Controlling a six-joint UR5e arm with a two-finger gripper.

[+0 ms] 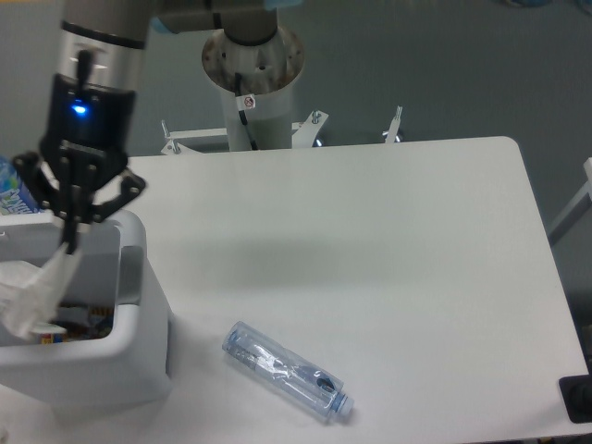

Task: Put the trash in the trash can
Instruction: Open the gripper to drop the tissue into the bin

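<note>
End effector [70, 242] pinches paper wad [35, 289] over trash can [139, 305].

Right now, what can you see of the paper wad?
The paper wad is white, crumpled and soft-looking, drawn into a long hanging shape. Its top is pinched in the gripper, jaws shut on it. It dangles over the opening of the trash can, its lower end down inside, and looks clear of the table.

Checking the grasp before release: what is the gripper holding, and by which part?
The gripper is shut on the crumpled paper wad, pinching its top edge; the rest dangles over the trash can.
</note>
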